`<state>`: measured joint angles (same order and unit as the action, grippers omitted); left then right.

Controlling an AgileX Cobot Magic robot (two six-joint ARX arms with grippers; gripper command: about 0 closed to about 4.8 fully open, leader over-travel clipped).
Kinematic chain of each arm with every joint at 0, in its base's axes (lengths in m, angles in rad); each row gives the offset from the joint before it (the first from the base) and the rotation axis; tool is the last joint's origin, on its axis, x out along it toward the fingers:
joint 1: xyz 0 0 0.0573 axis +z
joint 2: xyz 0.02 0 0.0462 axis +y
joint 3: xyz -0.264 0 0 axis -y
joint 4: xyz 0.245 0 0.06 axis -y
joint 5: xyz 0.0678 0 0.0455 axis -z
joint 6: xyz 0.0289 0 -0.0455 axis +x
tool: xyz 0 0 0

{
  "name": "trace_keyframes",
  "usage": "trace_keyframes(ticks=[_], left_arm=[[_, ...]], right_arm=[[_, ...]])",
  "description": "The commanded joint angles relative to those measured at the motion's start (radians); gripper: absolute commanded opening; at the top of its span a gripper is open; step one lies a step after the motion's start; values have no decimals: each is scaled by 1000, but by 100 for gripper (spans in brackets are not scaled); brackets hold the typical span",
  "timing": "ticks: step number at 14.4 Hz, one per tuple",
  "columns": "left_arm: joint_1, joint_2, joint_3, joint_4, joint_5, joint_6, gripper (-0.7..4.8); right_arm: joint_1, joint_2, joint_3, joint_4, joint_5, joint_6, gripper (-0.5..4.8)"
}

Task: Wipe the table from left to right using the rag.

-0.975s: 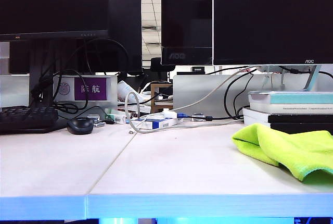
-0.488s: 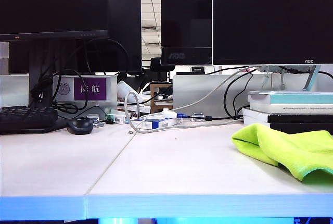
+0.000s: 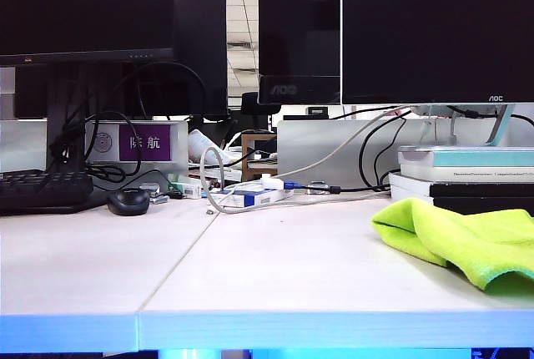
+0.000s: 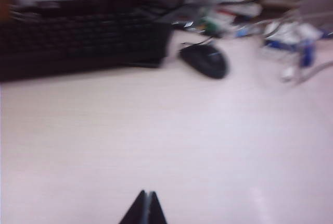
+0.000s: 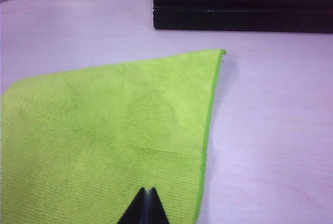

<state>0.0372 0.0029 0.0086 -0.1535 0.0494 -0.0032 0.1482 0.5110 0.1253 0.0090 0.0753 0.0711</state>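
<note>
The table [image 3: 275,267] is shown from its front edge, with no arm seen in the exterior view. The rag [image 3: 467,238] is seen lying crumpled at the right end of the table, near the front edge and just before a stack of books [image 3: 467,177]. In the right wrist view, the right gripper [image 5: 145,203] is seen clenched, its tips pressed together over the rag [image 5: 109,130], with nothing grasped; whether the cloth is touched cannot be told. In the blurred left wrist view, the left gripper [image 4: 144,208] is likewise seen clenched and empty above bare table [image 4: 156,140] at the left part. A mouse [image 4: 205,60] and a keyboard [image 4: 78,41] are seen beyond it, toward the rear edge.
</note>
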Motion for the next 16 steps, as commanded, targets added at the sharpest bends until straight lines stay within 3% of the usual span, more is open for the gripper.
trace_keyframes(ticks=[1, 9, 12, 13, 14, 16], left_arm=[[7, -2, 0, -26, 7, 79, -6], [7, -2, 0, -25, -34, 77, 4], [7, -2, 0, -23, -34, 75, 4], [6, -1, 0, -24, -29, 75, 4], [7, -2, 0, -24, -27, 75, 4], [7, -2, 0, -24, -26, 75, 4]], right_arm=[[0, 0, 3, 10, 0, 4, 13], [-3, -65, 1, -31, 0, 3, 13], [-25, -152, -33, 26, 166, -45, 13], [-37, -235, -84, 92, 162, -61, 13], [-37, -398, -123, -29, 120, -76, 13], [-37, -489, -123, -175, 88, -76, 13]])
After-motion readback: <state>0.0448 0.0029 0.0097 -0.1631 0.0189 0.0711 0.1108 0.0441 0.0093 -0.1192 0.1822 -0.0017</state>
